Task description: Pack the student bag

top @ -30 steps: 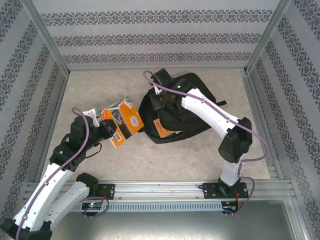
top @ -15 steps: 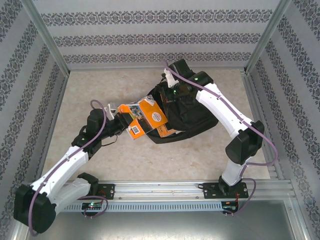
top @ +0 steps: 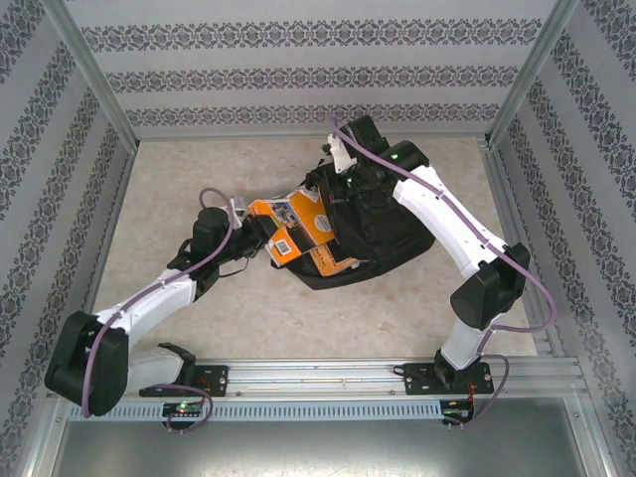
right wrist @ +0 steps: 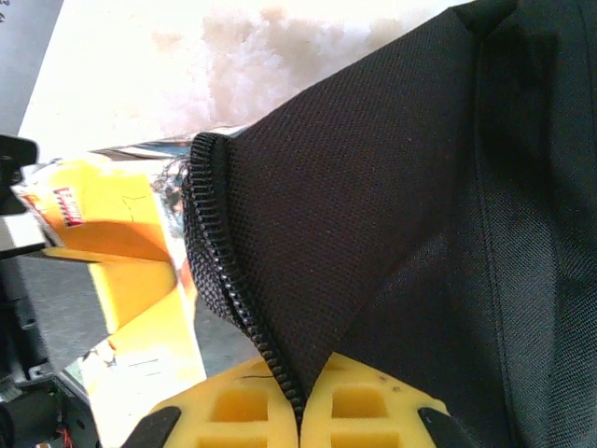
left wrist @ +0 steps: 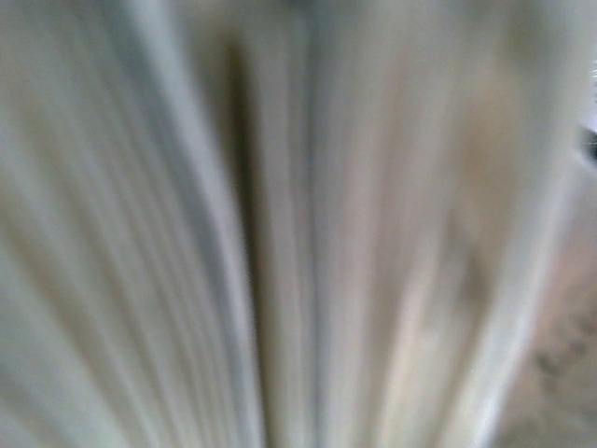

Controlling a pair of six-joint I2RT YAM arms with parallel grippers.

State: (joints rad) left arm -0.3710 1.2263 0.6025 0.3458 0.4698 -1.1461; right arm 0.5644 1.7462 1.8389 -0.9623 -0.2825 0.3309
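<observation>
The left gripper (top: 256, 227) clamps an orange book (top: 306, 221) (far end at the mouth of the bag (top: 393, 234)); the right gripper (right wrist: 300, 411) pinches the bag's zipper edge.

Part of orange book (top: 301, 223) hidden by student bag (top: 397, 245), right claw (right wrist: 300, 412) cut off below.

- The table (top: 189, 169) is lying bare along its left edge and into its far-left corner, giving open passage there.
- The student bag (top: 393, 238) is blocking the middle, toward the right edge.
- The orange book (top: 301, 221), clamped in the left gripper (top: 264, 235), is plugging the bag's mouth.
- The right gripper (right wrist: 300, 399) is pinching the zipper edge, its arm crossing above the bag.
</observation>
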